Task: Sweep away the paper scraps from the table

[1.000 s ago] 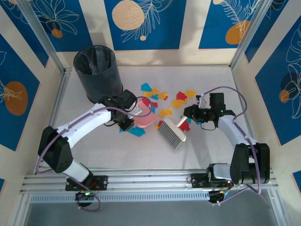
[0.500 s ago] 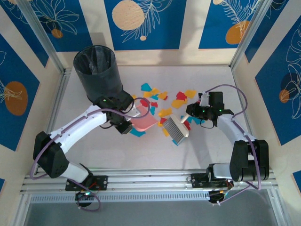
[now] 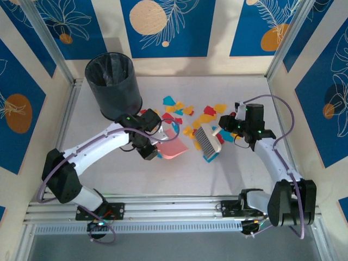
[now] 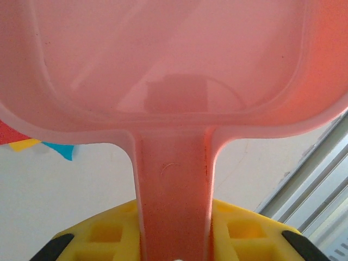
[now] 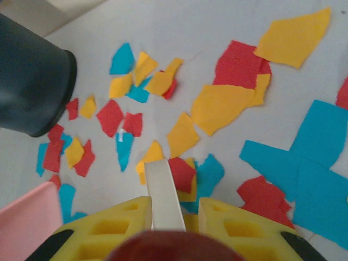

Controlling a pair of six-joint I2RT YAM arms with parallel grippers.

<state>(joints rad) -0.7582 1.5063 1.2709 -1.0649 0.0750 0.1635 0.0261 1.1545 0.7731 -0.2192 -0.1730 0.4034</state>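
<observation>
A: Start with the big things. Anything shifted?

B: No. The table (image 3: pixel 239 174) and the black bin (image 3: pixel 113 84), upper left in the overhead view, sit as they did a second ago.

A: And the dustpan?

B: The pink dustpan (image 3: pixel 174 145) has slid toward the lower right. It now lies just left of centre, with its wide end toward the brush. The left gripper (image 3: pixel 156 148) is clamped narrow on its handle, and the left wrist view shows that handle running down between the yellow fingers.

A: The brush?

B: The brush (image 3: pixel 207 142) has moved up and right and turned more upright in the frame, just beside the dustpan. The right gripper (image 3: pixel 225 129) is closed tight on its white handle, and that arm now reaches farther up the frame.

A: Where is the paper?

B: The paper scraps (image 3: pixel 190 117), in red, yellow and blue, are on the table. They are scattered from the centre toward the upper right, between the bin and the right gripper. One blue piece lies at the brush's lower end, and a few lie at the dustpan's edges.
</observation>
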